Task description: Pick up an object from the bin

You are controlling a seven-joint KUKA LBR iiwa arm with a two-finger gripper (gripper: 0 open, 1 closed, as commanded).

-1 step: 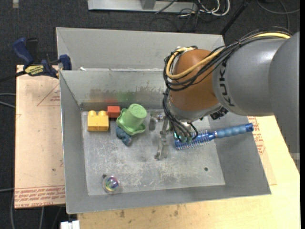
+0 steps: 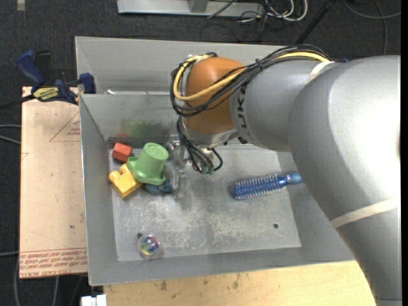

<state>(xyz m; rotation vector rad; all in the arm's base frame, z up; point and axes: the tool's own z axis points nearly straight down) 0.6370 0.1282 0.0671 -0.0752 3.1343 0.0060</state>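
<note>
My gripper (image 2: 178, 174) hangs below the arm's wrist, reaching down to the bin floor left of the middle. It stands just right of a green cup (image 2: 150, 161) that lies tipped on its side, and close to a small dark teal piece (image 2: 159, 185) under the cup's edge. A yellow block (image 2: 124, 182) lies left of the cup, and a red block (image 2: 122, 151) sits above it near the left wall. Whether the gripper touches the cup cannot be made out.
A blue hairbrush (image 2: 262, 186) lies on the floor to the right of the gripper. A shiny clear ball (image 2: 148, 245) rests near the front left corner. The large arm covers the bin's right side.
</note>
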